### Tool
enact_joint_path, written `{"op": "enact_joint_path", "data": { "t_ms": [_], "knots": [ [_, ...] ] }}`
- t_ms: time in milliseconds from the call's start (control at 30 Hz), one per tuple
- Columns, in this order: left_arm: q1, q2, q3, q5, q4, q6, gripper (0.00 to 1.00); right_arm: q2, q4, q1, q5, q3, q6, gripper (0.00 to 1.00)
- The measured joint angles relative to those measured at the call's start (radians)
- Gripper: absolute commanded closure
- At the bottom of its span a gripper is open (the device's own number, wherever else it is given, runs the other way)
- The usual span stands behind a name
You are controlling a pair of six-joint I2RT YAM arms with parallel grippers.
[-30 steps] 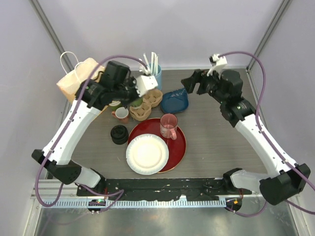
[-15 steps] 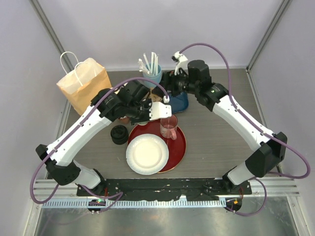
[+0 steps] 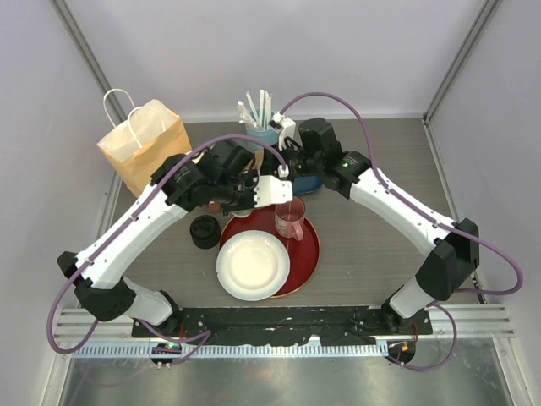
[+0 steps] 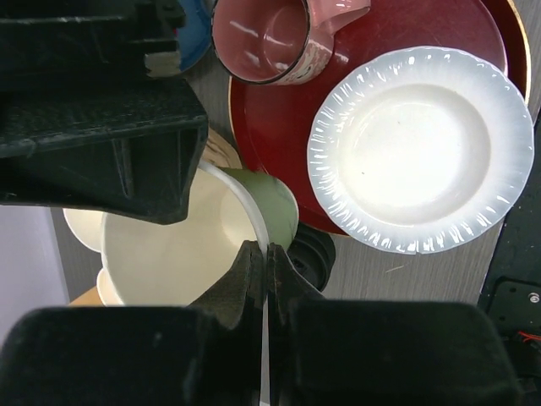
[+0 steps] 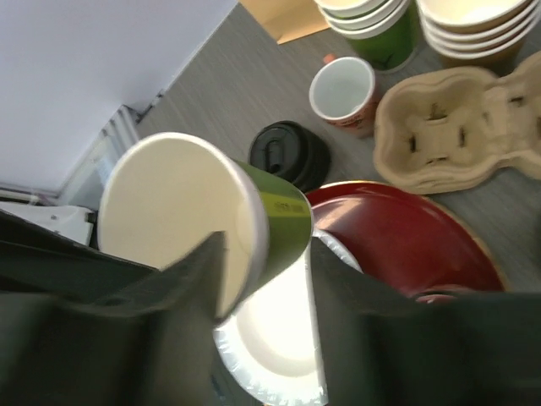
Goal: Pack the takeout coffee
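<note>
green cup (image 4: 277, 203): in the air over the far middle of the table (image 3: 372, 254), above the far rim of the red tray (image 3: 309, 247). It is tipped onto its side with its mouth open and no lid on it.
why held so: it is pinched at the rim alone, which leaves the side wall bare for a second grip. This reads as a handover from one arm to the other.
left gripper (image 4: 264, 254): fingers pressed together on the thin paper wall at the rim, one inside the cup and one outside.
right gripper (image 5: 264, 254): jaws stand apart, one on either side of the cup body, with the cup's mouth turned toward its camera. Whether the pads touch the paper cannot be told.
black lid (image 5: 283, 152): flat on the table just beside the tray's left edge, apart from the cup. It probably has to go on before packing.
cup carrier (image 5: 456, 127): moulded pulp, on the table just beyond the tray's far rim. It is probably the cup's seat.
paper bag (image 3: 144, 144): upright at the table's far left corner, probably where the order ends up.
</note>
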Motion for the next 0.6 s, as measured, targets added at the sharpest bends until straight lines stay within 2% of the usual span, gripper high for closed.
{"op": "enact_joint_path", "data": {
  "t_ms": [33,67,100,167,200,233,333,433,600],
  "knots": [
    [0.0,0.0,0.0,-0.003,0.001,0.0,1.0,0.005,-0.005,0.003,0.0,0.0,-0.005,0.73],
    [0.0,0.0,0.0,-0.005,0.002,-0.001,1.0,0.008,-0.005,0.005,-0.002,0.0,-0.004,0.84],
    [0.0,0.0,-0.003,-0.008,0.005,-0.001,1.0,0.009,-0.006,0.007,-0.001,0.0,-0.001,0.9],
    [-0.002,0.0,-0.006,-0.007,0.01,-0.005,0.78,0.009,-0.008,0.019,0.032,0.001,-0.01,0.99],
    [-0.006,0.0,-0.006,-0.011,0.023,-0.008,0.64,0.009,-0.01,0.022,0.047,0.002,-0.015,0.99],
    [-0.011,0.0,-0.007,-0.017,0.043,-0.017,0.41,0.01,-0.017,0.024,0.076,0.002,-0.019,0.99],
    [-0.01,-0.01,-0.018,-0.073,0.079,-0.038,0.18,0.01,-0.057,0.017,0.153,0.007,-0.046,0.99],
    [-0.005,-0.027,-0.03,-0.126,0.116,-0.069,0.07,0.01,-0.109,0.002,0.243,0.02,-0.072,0.99],
    [0.033,-0.063,-0.032,-0.169,0.186,-0.139,0.02,-0.009,-0.149,-0.094,0.362,0.033,-0.101,0.99]
  ]
}}
